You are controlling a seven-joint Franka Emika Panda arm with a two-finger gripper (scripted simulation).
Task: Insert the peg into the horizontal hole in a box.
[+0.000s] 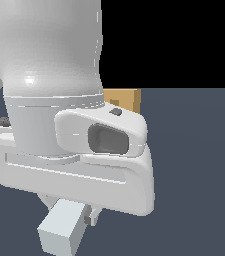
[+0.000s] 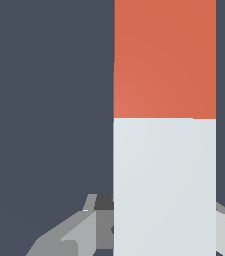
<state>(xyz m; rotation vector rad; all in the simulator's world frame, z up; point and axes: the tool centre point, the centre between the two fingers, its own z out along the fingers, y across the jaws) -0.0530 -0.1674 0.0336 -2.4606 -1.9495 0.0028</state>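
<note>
Gripping the peg (image 2: 164,125) by its pale half, the gripper (image 2: 159,225) has a finger (image 2: 79,232) on each side. In the exterior view the arm hides most of the box (image 1: 126,99) behind it; the hole is partly hidden.
</note>
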